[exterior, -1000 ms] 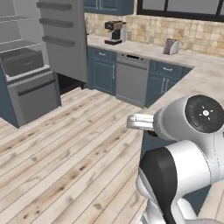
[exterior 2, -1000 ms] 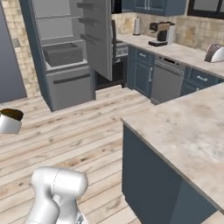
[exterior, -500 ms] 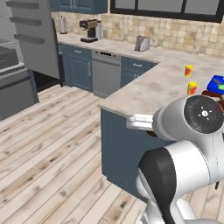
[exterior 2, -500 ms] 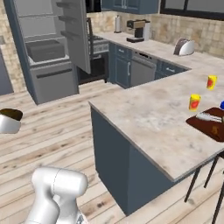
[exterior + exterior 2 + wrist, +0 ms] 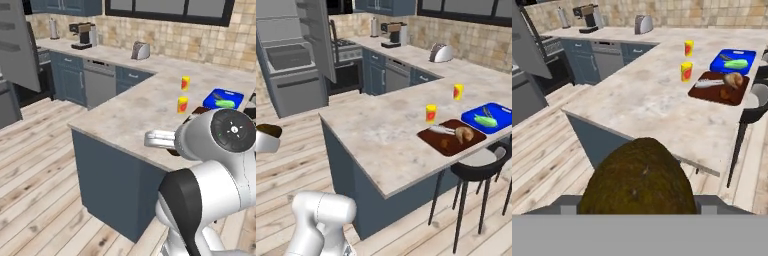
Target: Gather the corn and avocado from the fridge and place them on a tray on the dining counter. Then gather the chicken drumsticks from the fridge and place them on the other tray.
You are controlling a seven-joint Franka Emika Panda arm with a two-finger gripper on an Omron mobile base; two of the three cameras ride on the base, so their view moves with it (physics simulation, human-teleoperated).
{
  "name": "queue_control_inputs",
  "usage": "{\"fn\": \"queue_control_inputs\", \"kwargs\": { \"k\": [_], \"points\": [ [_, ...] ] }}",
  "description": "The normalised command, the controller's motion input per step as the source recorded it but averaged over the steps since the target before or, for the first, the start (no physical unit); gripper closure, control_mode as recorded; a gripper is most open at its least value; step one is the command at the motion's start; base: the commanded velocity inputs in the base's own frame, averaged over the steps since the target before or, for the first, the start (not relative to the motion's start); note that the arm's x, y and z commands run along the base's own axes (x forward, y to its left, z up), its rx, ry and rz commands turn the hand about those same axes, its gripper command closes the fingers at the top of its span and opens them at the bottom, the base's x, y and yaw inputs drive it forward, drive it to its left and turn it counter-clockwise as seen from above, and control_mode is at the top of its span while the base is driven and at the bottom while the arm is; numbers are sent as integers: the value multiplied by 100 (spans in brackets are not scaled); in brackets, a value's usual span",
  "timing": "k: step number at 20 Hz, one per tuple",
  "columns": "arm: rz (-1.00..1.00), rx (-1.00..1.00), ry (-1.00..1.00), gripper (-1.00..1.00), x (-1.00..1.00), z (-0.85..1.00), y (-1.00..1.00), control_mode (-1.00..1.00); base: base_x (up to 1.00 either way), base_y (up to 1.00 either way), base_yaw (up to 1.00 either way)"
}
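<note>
A brown-green avocado (image 5: 637, 175) fills the bottom of the hand view, with my gripper (image 5: 637, 201) shut on it. In the right base view the gripper (image 5: 266, 139) hangs at the left edge over the wooden floor, the avocado (image 5: 269, 131) dark in its tip. On the dining counter (image 5: 386, 135) lie a blue tray (image 5: 473, 116) holding the corn (image 5: 485, 120) and a brown tray (image 5: 456, 147) holding a chicken drumstick (image 5: 463, 133). The fridge (image 5: 291, 60) stands open at the back left.
Two yellow-and-red containers (image 5: 430, 113) (image 5: 457, 91) stand on the counter near the trays. A black stool (image 5: 478, 167) sits by the counter's right side. A toaster (image 5: 441, 52) and a coffee machine (image 5: 391, 35) are on the back counter.
The base has driven away from the fridge, so both base views have swung round to the dining counter and its trays. The gripper stays shut on the avocado.
</note>
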Motion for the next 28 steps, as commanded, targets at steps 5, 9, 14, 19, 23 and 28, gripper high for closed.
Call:
{"fn": "queue_control_inputs", "kwargs": {
  "k": [5,9,14,19,23,28],
  "points": [
    [0,0,0,100,0,0,0,100,7,-100,5],
    [0,0,0,100,0,0,0,100,0,-100,10],
    [0,0,0,100,0,0,0,100,0,-100,14],
    [0,0,0,100,0,0,0,100,0,-100,17],
    [0,0,0,100,0,0,0,100,0,-88,24],
    [0,0,0,100,0,0,0,100,11,-65,34]
  ]
}}
